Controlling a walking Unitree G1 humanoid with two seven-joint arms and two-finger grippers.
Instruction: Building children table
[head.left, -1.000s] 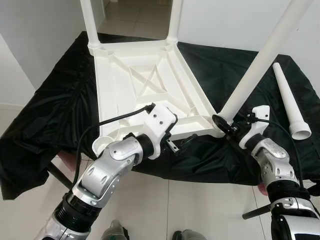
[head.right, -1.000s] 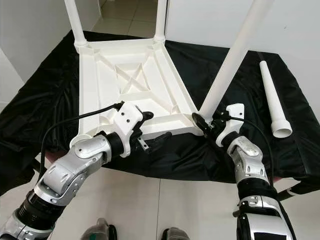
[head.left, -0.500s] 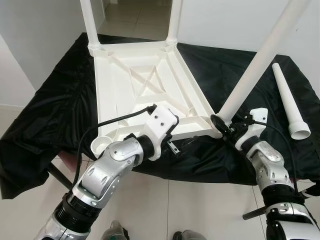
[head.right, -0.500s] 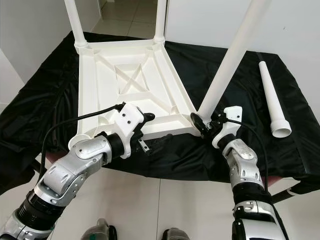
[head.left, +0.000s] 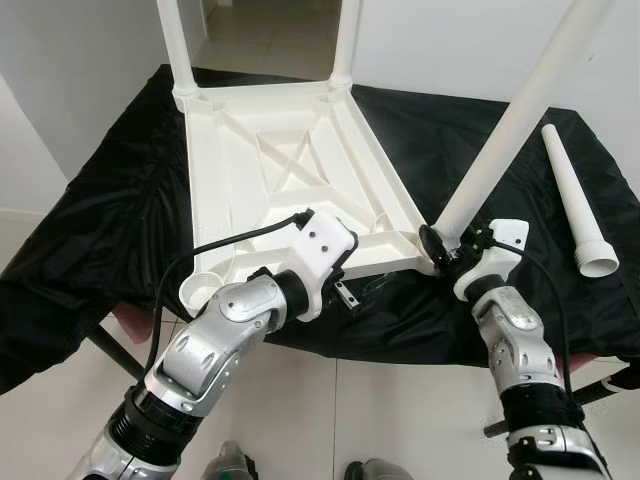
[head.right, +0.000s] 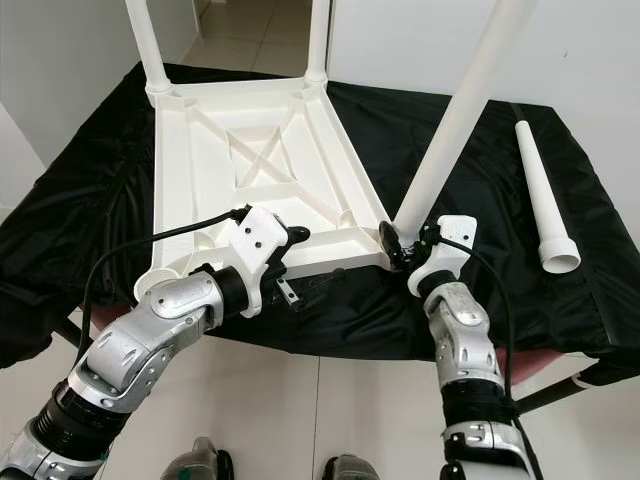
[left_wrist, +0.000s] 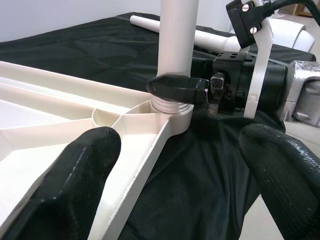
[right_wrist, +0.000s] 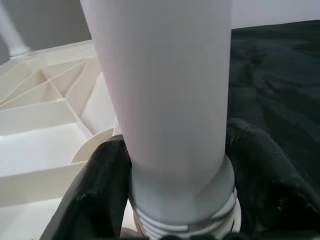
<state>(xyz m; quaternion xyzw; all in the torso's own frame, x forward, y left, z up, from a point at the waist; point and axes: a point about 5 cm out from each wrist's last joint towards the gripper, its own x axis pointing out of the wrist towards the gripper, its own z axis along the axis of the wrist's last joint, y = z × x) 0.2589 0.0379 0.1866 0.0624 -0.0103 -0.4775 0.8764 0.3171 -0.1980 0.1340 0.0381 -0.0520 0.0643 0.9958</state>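
The white table top (head.left: 290, 180) lies upside down on a bench draped in black cloth (head.left: 100, 230), with two legs already standing in its far corners (head.left: 175, 45). The right gripper (head.left: 441, 249) is closed around the base of a third leg (head.left: 500, 150), whose threaded end sits in the near right corner socket, as the right wrist view shows (right_wrist: 170, 125). Compared with a second ago, this leg leans less: its top has swung toward the upright and the right forearm has shifted inward beneath it, so the leg appears to be getting seated or screwed into the socket rather than merely offered to it. It is likely not yet fully home, since threads are visible above the socket rim. The left gripper (head.left: 352, 290) hovers with its fingers (left_wrist: 75, 170) spread open at the near edge of the table top, just beside that corner, much as it did earlier, seemingly to steady the top. The near left socket (head.left: 197, 290) is empty, and the fourth leg (head.left: 578, 205) lies loose on the cloth, well apart to the right, where it lay before. Finishing this corner is the step in hand; the last leg remains.
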